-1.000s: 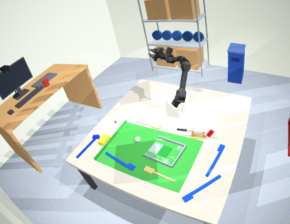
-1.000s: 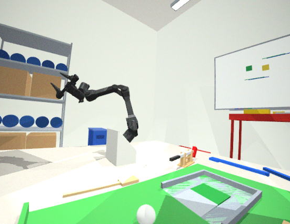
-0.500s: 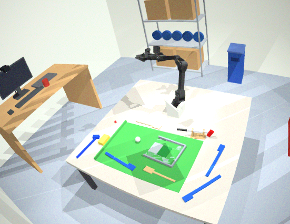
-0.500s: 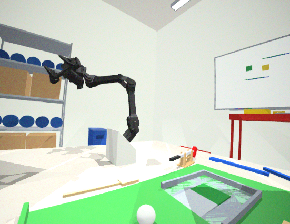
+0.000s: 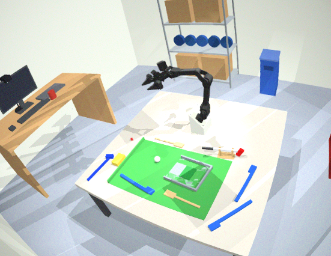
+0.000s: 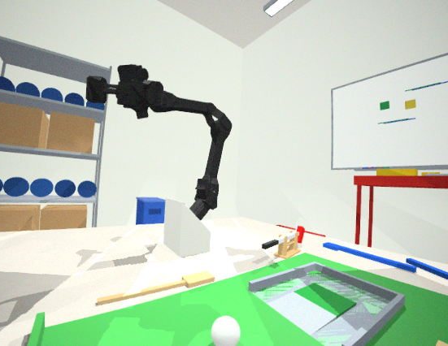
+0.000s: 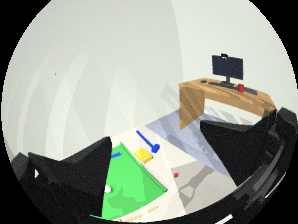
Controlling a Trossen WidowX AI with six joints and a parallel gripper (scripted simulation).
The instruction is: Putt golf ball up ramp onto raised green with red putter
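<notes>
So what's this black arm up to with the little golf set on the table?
Nothing is being handled at the moment. The black arm is raised high above the table, its pincer open and empty. The red putter lies on its small wooden stand beside the green mat. The white golf ball sits on the mat, short of the grey-walled raised green.
</notes>
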